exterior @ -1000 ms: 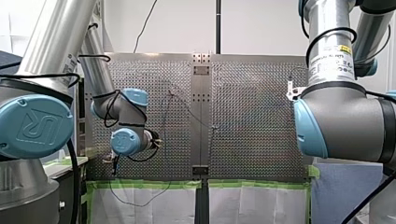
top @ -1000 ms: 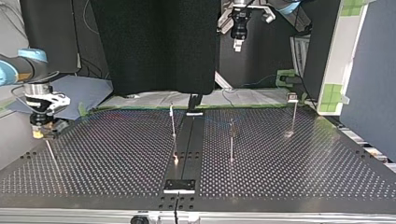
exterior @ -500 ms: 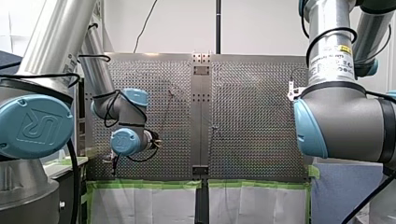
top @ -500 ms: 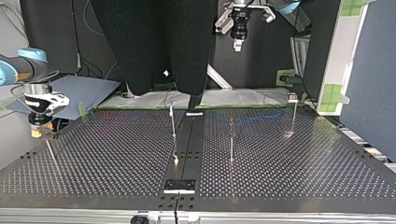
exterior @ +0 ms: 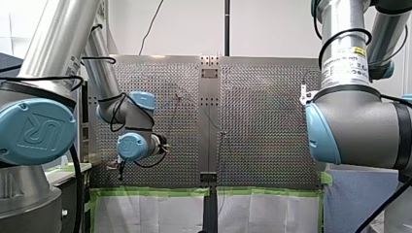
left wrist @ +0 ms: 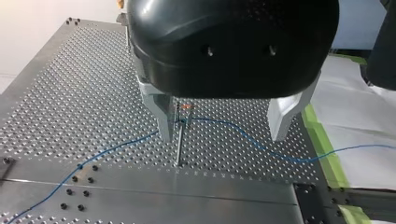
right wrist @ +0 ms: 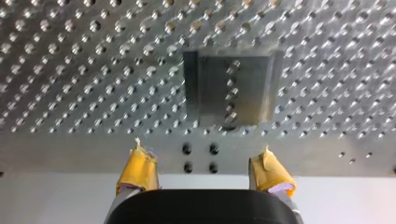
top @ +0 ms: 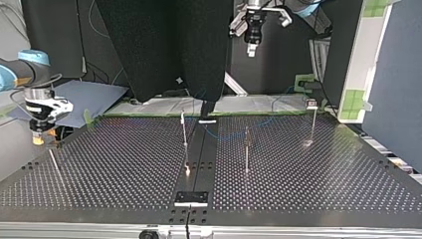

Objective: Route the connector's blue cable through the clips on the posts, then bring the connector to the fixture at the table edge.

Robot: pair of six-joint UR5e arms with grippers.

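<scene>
In the left wrist view my left gripper (left wrist: 224, 133) is open, its metal fingers (left wrist: 164, 122) straddling a thin post (left wrist: 179, 147). The blue cable (left wrist: 243, 140) runs through the clip at that post's top, close to one finger, and trails over the table both ways. In the top view the blue cable (top: 222, 136) curves faintly between the middle posts (top: 246, 152). My right gripper (right wrist: 205, 170) is open, and its yellow pads (right wrist: 139, 167) hold nothing. It hovers over a grey fixture plate (right wrist: 229, 91) at the table edge. I cannot make out the connector.
Further thin posts (top: 312, 122) stand on the perforated table (top: 124, 164). A dark rail with a small plate (top: 191, 197) runs down the middle. Green tape and white sheets (exterior: 155, 208) border one edge. A black cloth (top: 164, 45) hangs beyond the table's far edge.
My left wrist has shifted slightly. The dark loop of cable over the white sheets is gone, and the blue cable now shows over the table. My right gripper has risen a little.
</scene>
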